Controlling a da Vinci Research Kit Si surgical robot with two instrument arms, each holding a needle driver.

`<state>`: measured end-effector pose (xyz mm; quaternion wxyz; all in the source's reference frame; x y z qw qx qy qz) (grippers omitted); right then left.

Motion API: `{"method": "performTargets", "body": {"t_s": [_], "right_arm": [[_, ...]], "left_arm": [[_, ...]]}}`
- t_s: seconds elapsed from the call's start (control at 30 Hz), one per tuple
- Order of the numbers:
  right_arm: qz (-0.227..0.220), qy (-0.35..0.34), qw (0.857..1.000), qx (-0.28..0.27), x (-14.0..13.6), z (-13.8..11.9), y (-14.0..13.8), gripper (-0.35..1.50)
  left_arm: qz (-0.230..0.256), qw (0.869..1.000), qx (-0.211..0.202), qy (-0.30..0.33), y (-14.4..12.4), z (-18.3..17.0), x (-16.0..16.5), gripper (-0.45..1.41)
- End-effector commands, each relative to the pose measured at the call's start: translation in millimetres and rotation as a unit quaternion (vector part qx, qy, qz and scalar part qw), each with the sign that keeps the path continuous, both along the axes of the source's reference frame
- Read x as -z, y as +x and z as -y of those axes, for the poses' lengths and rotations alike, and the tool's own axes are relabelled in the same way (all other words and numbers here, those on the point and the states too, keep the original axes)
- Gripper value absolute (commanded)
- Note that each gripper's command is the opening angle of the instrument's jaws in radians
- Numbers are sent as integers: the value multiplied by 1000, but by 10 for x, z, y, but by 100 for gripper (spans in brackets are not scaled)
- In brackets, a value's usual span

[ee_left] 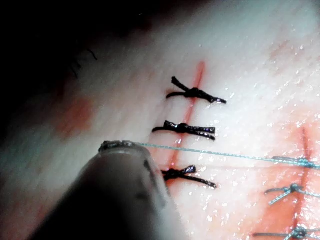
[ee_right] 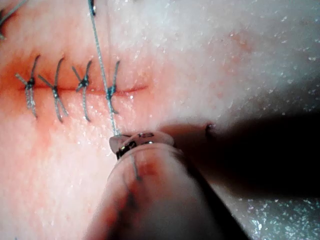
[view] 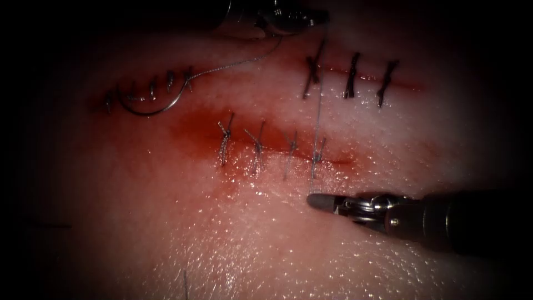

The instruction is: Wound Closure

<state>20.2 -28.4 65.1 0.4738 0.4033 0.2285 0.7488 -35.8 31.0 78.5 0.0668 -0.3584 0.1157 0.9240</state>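
Observation:
The cut [view: 344, 161] runs across the middle of the tissue [view: 166, 222] with several grey stitches over it. A taut thread [view: 317, 111] stands over the rightmost stitch [view: 317, 156]. My left tool [view: 294, 19] holds its far end with shut jaws, seen up close as left tool [ee_left: 117, 145] and thread [ee_left: 225, 155]. My right tool [view: 316, 201], just right of the cut's near side, is shut on the near end; close up, the right tool [ee_right: 135, 141] grips the thread [ee_right: 102, 65]. The curved needle [view: 147, 114] lies free on the tissue at far left, held by neither tool.
Slack thread [view: 233, 65] trails from the needle toward the left tool. A second closed cut with three dark stitches [view: 351, 75] lies behind, also seen as dark stitches [ee_left: 185, 128]. Another stitched row [view: 152, 89] sits by the needle. Red fluid [view: 194, 130] stains the cut's left end.

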Motion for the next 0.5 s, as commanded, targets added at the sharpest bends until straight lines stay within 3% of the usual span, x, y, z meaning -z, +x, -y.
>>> {"method": "performTargets", "body": {"t_s": [0.03,0.5], "right_arm": [[-1,4,1000,10,2,10,7,-35],[-11,3,1000,11,25,26,6,-35]], "left_arm": [[1,1000,1,-2,-5,0,-4,-45],[2,1000,19,-23,-4,-7,0,-45]]}}
